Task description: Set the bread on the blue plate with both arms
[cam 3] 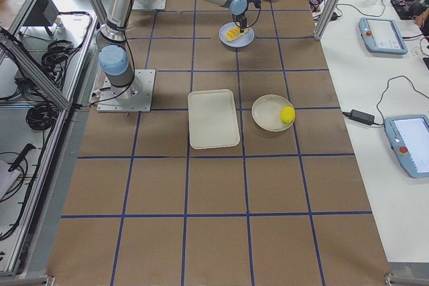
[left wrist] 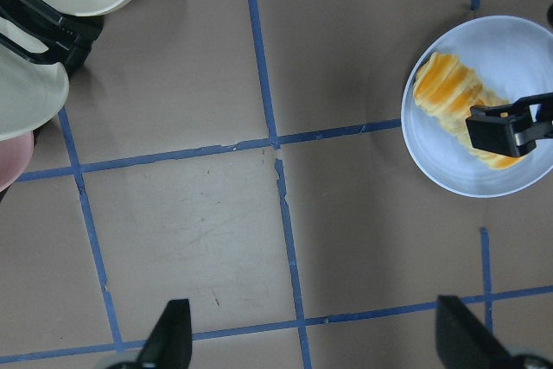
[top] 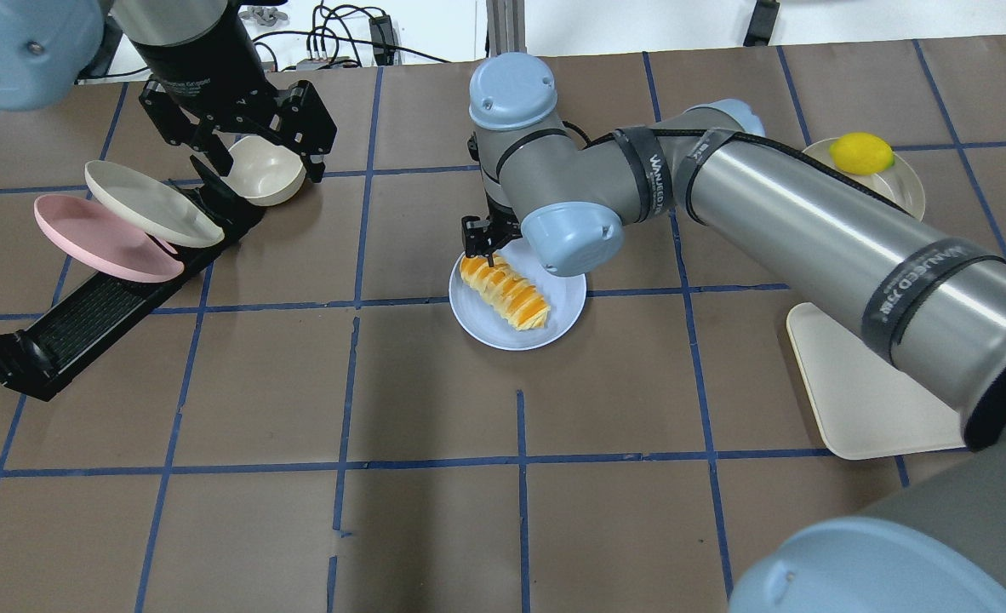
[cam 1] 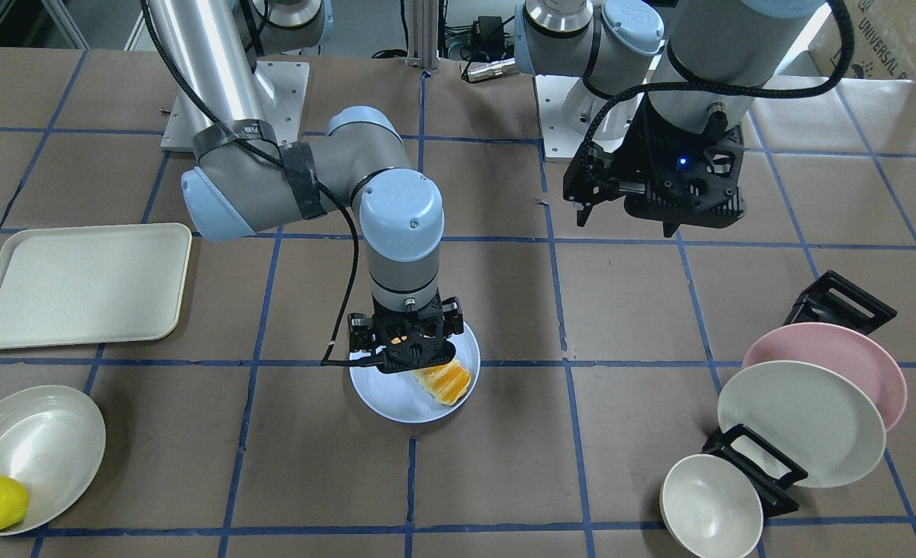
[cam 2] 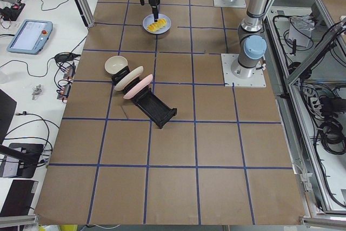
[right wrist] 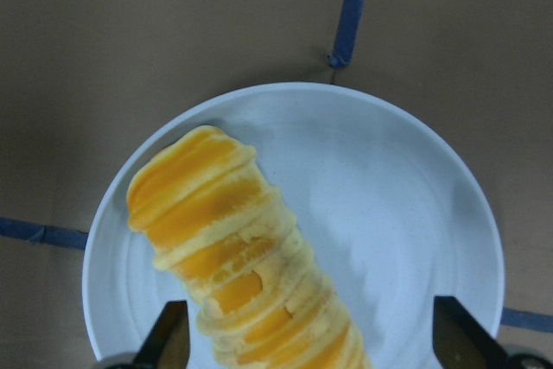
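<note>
Exterior front-facing: bread (cam 1: 446, 381) on blue plate (cam 1: 384, 401); left end effector (left wrist: 311, 343), right end effector (right wrist: 311, 347) apart; "UNIVERSAL" carton (cam 1: 892, 31).

From the front-facing camera the right gripper (cam 1: 415, 358) covered one end of the bread (cam 1: 450, 381) and part of the blue plate (cam 1: 396, 403). The right wrist camera cut the bread off at its bottom edge — that end unseen. In both side views the jaws were too small to read.
</note>
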Action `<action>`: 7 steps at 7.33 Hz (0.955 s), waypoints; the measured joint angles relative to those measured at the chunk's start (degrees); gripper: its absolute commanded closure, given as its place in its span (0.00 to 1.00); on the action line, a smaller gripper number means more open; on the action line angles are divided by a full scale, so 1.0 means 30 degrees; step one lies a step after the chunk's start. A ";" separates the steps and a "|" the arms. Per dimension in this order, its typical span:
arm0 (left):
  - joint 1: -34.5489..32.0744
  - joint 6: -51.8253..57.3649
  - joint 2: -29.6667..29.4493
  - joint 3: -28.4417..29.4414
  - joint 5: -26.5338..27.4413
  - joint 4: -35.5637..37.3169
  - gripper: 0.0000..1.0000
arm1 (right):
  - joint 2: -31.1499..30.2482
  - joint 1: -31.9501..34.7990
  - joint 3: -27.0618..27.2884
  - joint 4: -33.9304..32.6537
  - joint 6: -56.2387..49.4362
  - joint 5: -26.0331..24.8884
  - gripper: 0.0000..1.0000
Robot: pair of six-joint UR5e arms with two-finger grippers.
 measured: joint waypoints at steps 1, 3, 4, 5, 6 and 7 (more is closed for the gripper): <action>-0.0035 0.0001 0.0009 0.0043 0.0019 0.0001 0.00 | -0.0807 -0.0638 -0.0024 0.0401 0.0063 0.0015 0.00; -0.0052 0.0042 -0.0167 0.0046 0.0040 0.0050 0.00 | -0.2903 -0.2844 -0.0187 0.2203 0.0152 0.0150 0.00; -0.0056 0.0107 -0.0134 0.0047 0.0047 0.0107 0.00 | -0.3902 -0.4273 -0.0256 0.3121 -0.0095 0.0156 0.00; -0.0056 0.0174 -0.0086 0.0049 0.0027 0.0133 0.00 | -0.4766 -0.5445 -0.0222 0.4060 -0.0609 0.0132 0.00; -0.0063 0.0212 -0.0106 0.0052 -0.0051 0.0207 0.00 | -0.5595 -0.6203 -0.0195 0.5025 -0.0985 0.0087 0.00; -0.0091 0.0227 -0.0154 0.0052 -0.0153 0.0374 0.00 | -0.6391 -0.6676 -0.0153 0.5640 -0.1185 0.0084 0.00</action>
